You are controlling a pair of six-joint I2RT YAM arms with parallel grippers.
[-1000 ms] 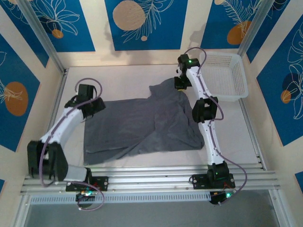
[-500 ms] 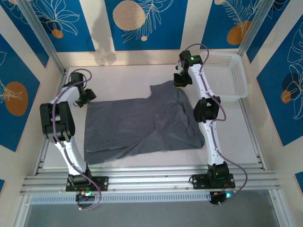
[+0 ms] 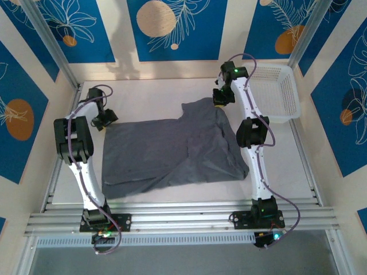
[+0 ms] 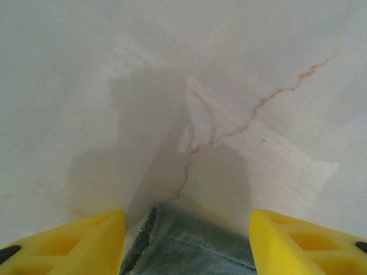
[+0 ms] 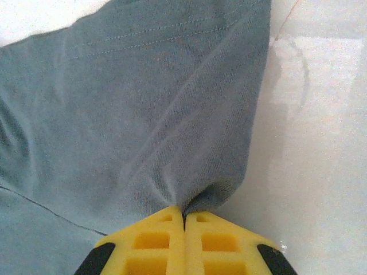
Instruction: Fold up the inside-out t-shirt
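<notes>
Two YAM arms flank a slate-grey inside-out t-shirt (image 3: 172, 152) on a white table (image 3: 149, 94), seen from the top cam. The shirt lies spread btwn the two pincers and runs back from them toward the arm bases. It is rumpled, w/ a diagonal crease across its near-left part.

R gripper (image 3: 221, 98) is clamped on the shirt's far-right corner. In the R wrist view its yellow fingers (image 5: 155, 240) meet w/ no gap, and the fabric puckers into a tight fold right at their tips. Creases fan out from that pinch. Cloth spreads ahead of the pincer and to its left, w/ a stitched hem line crossing the far part. Bare tabletop lies to the pincer's right.

L gripper (image 3: 108, 118) sits at the shirt's far-left corner, jaws apart. In the L wrist view the two yellow fingers (image 4: 63, 240) stand at either side, w/ a hemmed edge of the cloth lying in the gap btwn them, close in. Cannot tell whether either pad touches the fabric. Ahead of this pincer is bare white table, marked by a thin brownish wavy line and the pincer's own soft shadow.

A white mesh basket (image 3: 285, 117) stands just to the right of the R gripper, in the table's far-right corner, apart from the shirt. Blue panels w/ orange discs ring the workspace.
</notes>
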